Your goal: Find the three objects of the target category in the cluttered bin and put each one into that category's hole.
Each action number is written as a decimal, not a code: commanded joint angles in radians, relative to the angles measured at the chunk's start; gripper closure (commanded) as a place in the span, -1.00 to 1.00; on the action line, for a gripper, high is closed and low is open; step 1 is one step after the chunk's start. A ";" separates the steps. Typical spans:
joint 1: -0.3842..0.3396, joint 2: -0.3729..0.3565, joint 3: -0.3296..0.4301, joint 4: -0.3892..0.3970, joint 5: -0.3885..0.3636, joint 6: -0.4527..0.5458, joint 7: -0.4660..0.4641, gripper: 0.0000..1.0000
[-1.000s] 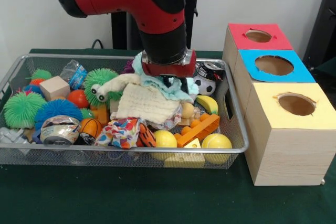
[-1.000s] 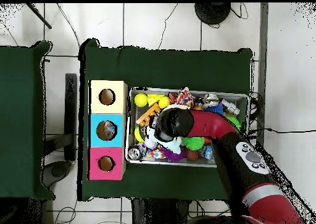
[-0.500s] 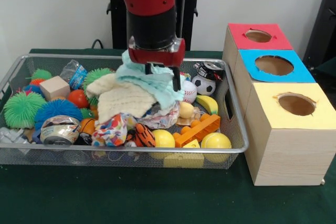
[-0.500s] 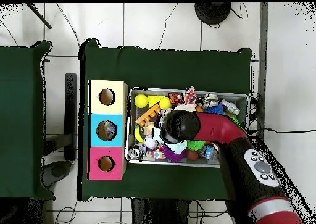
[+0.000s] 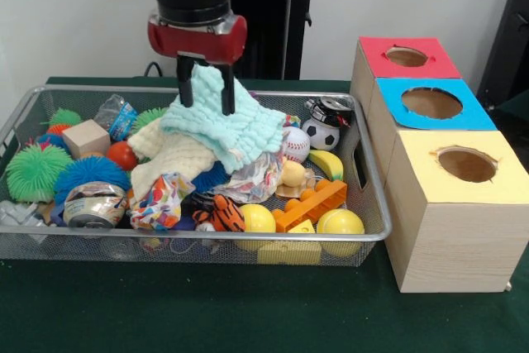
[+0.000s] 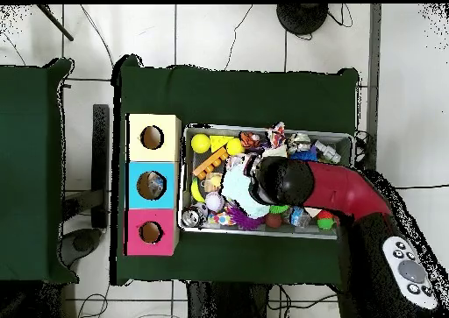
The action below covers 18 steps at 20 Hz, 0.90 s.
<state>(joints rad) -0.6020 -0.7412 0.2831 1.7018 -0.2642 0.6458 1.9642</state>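
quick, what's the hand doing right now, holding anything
Hand: open over the pale green cloth, holding nothing above the bin.

Soft bumpy mint cloth [image 5: 223,126] lies under the gripper [image 5: 204,87]. Below it sit a shiny wire bin [image 5: 207,237], a shiny metal can [image 5: 93,204], and a smooth wooden block [image 5: 86,138].

Bright even indoor light; soft shadows; no glare.
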 commanded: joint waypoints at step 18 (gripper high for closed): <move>-0.113 0.035 -0.098 0.104 -0.163 -0.087 -0.043 -1.00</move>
<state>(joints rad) -0.6785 -0.7471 0.2253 1.7134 -0.3296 0.6332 1.9642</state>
